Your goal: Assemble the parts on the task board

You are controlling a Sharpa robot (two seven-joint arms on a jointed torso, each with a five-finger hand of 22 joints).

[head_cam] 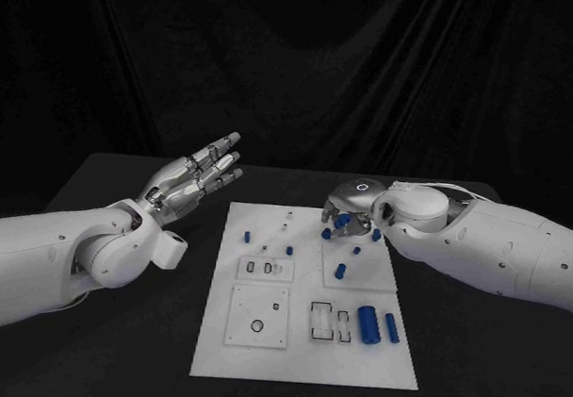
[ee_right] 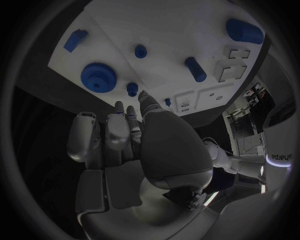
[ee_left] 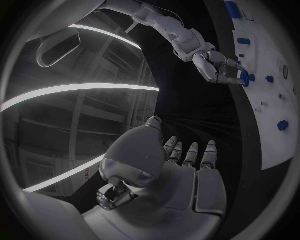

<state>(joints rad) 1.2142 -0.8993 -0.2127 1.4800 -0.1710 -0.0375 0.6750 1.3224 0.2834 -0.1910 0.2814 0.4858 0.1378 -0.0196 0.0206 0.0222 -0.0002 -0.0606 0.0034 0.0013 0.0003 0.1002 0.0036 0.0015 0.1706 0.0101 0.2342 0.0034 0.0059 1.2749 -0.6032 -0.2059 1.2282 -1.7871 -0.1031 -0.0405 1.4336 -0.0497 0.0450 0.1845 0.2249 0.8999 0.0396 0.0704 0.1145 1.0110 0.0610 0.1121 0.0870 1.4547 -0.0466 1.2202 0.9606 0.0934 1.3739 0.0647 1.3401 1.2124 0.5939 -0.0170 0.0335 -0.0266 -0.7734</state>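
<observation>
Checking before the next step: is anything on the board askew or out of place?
Nothing stands out. The task board lies flat and square on the table, blue parts rest on it, none spilled off.

Head camera looks down; both wrist cameras share the task board (head_cam: 307, 300).

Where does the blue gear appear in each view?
Head view: gear on the far right part of the board, by the right hand.
Left wrist view: gear on the board, by the right hand.
Right wrist view: gear on the board, beyond that hand.
Shared landmark: the right hand, next to the gear in every view.
</observation>
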